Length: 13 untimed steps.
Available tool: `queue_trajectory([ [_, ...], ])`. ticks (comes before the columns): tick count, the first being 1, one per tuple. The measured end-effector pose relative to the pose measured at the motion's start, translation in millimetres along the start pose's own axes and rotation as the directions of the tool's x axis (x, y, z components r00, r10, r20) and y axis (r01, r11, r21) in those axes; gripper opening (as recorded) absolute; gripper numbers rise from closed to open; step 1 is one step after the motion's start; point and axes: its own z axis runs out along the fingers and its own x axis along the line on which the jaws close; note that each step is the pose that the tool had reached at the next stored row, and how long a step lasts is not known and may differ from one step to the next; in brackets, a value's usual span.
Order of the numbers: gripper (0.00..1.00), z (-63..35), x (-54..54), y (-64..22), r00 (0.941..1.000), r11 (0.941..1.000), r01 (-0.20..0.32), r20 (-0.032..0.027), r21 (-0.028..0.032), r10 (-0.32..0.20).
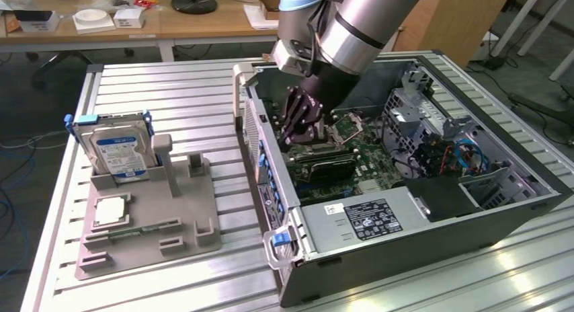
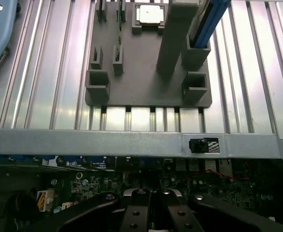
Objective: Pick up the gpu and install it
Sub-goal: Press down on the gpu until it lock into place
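Inside open computer case [image 1: 502, 211], gripper [image 1: 296, 138] sits low over motherboard [image 1: 359, 165] — fingers closed together, pressing on gpu [image 1: 321, 165], card lying seated across board beside CPU socket [image 1: 345, 129]. Near case wall — drive cage [image 1: 421, 100] and cables [image 1: 462, 157] (blue ones). Outside case, grey holder tray [image 1: 148, 221] on slatted table [image 1: 179, 97]: hard drive [image 1: 121, 154] upright in slot, CPU chip [image 1: 109, 210] flat, memory stick [image 1: 134, 229] in groove.
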Motion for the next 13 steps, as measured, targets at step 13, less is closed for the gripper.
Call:
queue_trajectory([
  [13, 0.10, 0.0, 5.8, 0.1, 1.0000, 1.0000, 0.000, 0.0001, -0.0001, 0.000],
])
